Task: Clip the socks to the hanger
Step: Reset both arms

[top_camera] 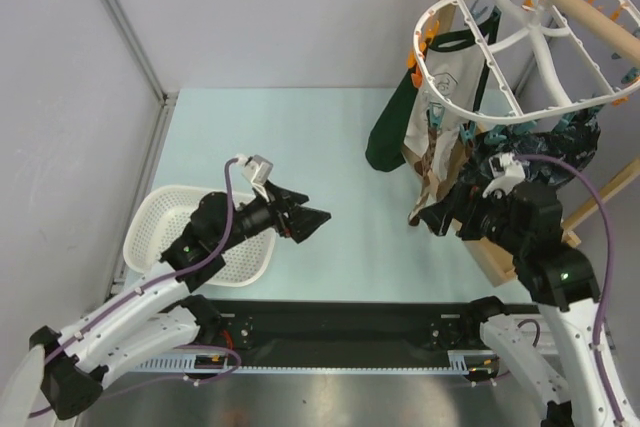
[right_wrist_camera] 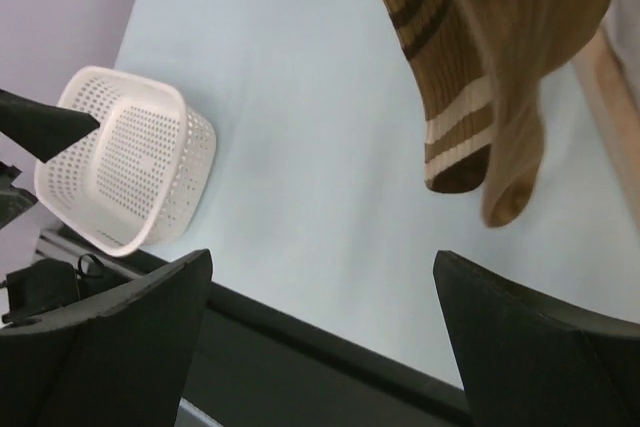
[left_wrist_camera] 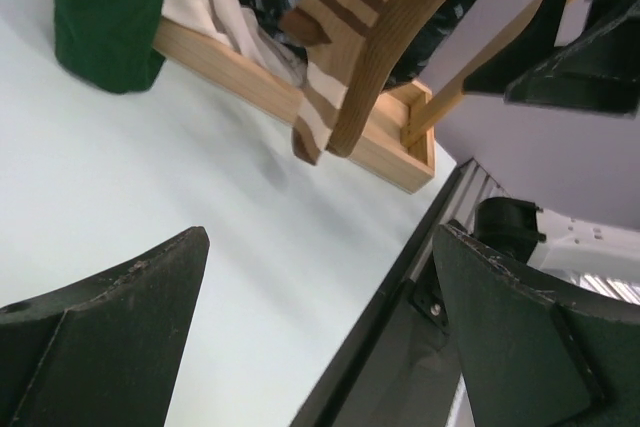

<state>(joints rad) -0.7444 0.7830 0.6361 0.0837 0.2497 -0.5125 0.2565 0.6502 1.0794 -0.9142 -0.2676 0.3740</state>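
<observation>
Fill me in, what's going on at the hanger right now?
Neither arm is holding anything. The left gripper is open above the table near the white basket, and the right gripper is open near the brown striped socks. The socks hang under the hanger, off the table; which clips grip them isn't visible.

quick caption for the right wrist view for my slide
Open right gripper faces two brown striped socks hanging over the pale table, white perforated basket at image left
</observation>
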